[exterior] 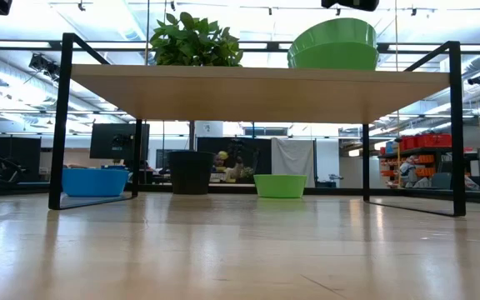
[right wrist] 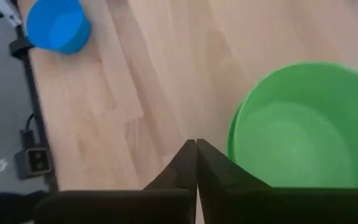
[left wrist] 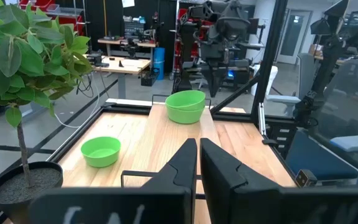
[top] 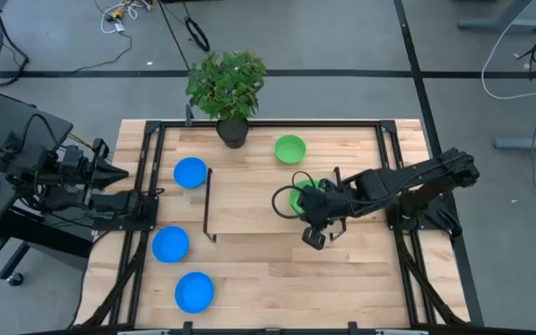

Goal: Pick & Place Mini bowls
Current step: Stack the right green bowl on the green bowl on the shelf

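Two green mini bowls (top: 303,195) sit nested on a raised wooden shelf (top: 249,209), also seen in the left wrist view (left wrist: 185,106) and the low view (exterior: 333,43). A third green bowl (top: 289,148) rests on the table near the far edge. Three blue bowls (top: 190,172) (top: 169,244) (top: 194,291) stand on the table's left side. My right gripper (right wrist: 196,155) is shut and points down, above the shelf, just on the near side of the green stack (right wrist: 306,130), touching nothing. My left gripper (left wrist: 197,163) is shut and waits at the table's left edge.
A leafy plant in a dark pot (top: 232,130) stands at the far edge. The shelf's black frame legs (exterior: 61,117) rise from the table, with one green bowl (exterior: 279,185) and one blue bowl (exterior: 96,181) showing beneath it in the low view. Black rails run along both table sides.
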You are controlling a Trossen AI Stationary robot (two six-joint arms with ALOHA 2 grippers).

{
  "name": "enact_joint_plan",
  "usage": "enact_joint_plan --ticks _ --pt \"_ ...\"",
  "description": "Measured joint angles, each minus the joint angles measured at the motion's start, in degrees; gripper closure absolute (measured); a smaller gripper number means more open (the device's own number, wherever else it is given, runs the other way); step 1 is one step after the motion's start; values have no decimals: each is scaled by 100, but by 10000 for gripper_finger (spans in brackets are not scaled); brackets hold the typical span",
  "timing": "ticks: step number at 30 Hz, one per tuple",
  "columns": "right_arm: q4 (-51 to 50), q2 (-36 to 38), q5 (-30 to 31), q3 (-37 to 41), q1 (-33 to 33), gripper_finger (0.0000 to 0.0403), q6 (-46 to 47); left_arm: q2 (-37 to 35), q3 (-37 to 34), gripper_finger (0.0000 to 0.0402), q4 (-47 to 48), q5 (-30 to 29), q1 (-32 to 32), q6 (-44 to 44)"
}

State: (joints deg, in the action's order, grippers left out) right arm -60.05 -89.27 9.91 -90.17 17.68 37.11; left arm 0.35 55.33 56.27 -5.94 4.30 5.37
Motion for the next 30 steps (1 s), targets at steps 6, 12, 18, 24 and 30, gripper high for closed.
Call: enact_joint_plan --ticks 6,12,18,24,30 --pt "-47 106 480 4 80 400 146 -1 0 378 2 1 -1 -2" --pt "-421 309 1191 4 128 401 455 1 0 378 4 -1 -1 -1" --pt "-605 332 1336 156 131 402 574 1 0 378 -1 -1 1 0" --pt "-265 446 1366 636 242 402 665 1 0 378 -1 0 0 -2" --pt "-124 507 1367 774 344 403 744 1 0 378 4 1 1 0"
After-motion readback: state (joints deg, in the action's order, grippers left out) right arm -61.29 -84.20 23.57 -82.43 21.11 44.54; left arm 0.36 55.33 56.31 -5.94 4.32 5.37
